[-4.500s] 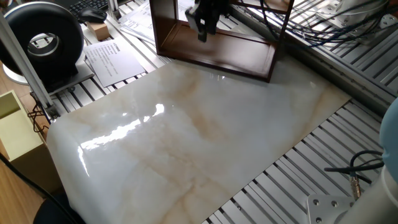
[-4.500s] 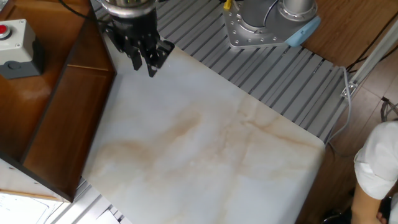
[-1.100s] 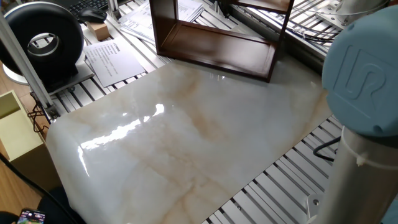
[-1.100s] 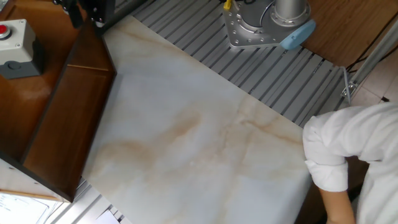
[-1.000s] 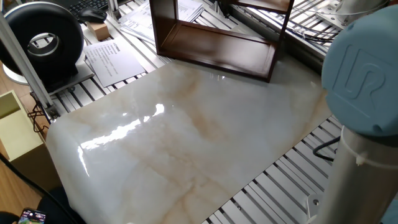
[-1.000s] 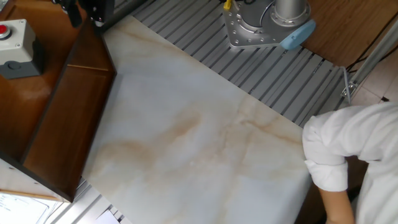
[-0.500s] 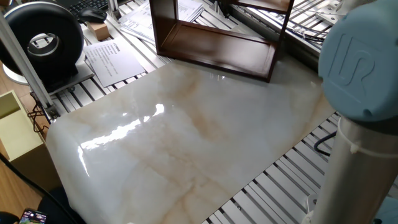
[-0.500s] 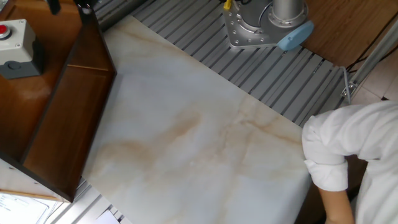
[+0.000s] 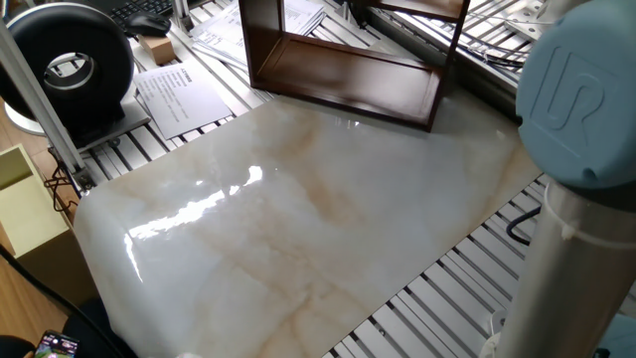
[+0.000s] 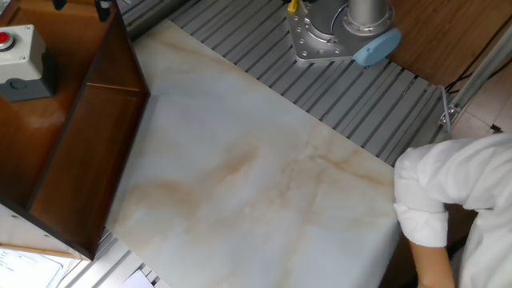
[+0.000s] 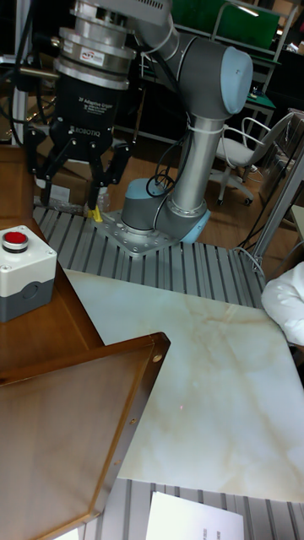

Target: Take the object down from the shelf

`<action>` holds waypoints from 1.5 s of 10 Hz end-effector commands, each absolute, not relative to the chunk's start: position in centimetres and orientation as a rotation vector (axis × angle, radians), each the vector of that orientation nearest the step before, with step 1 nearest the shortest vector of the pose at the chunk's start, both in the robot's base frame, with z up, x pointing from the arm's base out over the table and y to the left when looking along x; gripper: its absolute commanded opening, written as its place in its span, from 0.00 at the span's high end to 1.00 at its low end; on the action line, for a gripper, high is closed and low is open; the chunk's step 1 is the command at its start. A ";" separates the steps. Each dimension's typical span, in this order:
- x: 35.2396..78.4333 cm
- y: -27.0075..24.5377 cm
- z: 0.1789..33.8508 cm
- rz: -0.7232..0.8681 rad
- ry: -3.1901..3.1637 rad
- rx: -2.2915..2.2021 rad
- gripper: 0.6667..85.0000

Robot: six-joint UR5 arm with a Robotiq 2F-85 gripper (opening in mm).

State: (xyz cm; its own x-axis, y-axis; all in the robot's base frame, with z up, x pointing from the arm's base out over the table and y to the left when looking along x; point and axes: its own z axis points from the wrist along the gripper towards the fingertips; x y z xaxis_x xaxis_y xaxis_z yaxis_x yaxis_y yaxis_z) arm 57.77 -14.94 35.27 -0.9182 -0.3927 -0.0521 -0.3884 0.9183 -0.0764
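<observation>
The object (image 11: 25, 272) is a blocky grey-white box with a red button on top. It rests on the top board of the dark reddish-brown shelf (image 11: 34, 337), and shows in the other fixed view too, the object (image 10: 20, 60) on the shelf (image 10: 88, 160). My gripper (image 11: 72, 181) hangs in the air above and slightly right of it, open, nothing between its black fingers. Only the fingertips (image 10: 102, 10) reach into the other fixed view. In one fixed view the shelf (image 9: 343, 85) shows only its lower part; object and gripper are out of frame.
A marble slab (image 9: 298, 219) lies in front of the shelf. My arm's blue-capped elbow (image 9: 581, 94) looms at the right, its base (image 10: 340, 36) bolted on the ribbed table. A person's white sleeve (image 10: 448, 192) reaches the slab's corner. A black reel (image 9: 70, 65) and papers sit left.
The gripper has risen from in front of the shelf to above its top, sliding almost out of the other fixed view. The elbow has swung in at the right. A person's sleeve has moved closer.
</observation>
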 end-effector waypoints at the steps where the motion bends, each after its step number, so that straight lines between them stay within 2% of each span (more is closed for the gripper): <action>1: 57.9 -15.4 35.3 -0.114 3.002 -0.623 0.32; 4: 57.7 -15.5 35.3 -0.118 2.993 -0.698 0.33; 6: 58.4 -17.8 36.0 -0.262 2.943 -0.924 0.30; 9: 60.1 -17.9 36.3 -0.271 2.869 -1.066 0.25; 15: 60.7 -17.4 36.6 -0.263 2.830 -1.061 0.24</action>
State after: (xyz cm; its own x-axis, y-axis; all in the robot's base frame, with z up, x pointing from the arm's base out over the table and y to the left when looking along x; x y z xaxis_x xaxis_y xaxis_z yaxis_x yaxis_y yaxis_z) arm 60.27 -17.77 36.46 -0.7631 -0.6460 -0.0201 -0.6303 0.7507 -0.1979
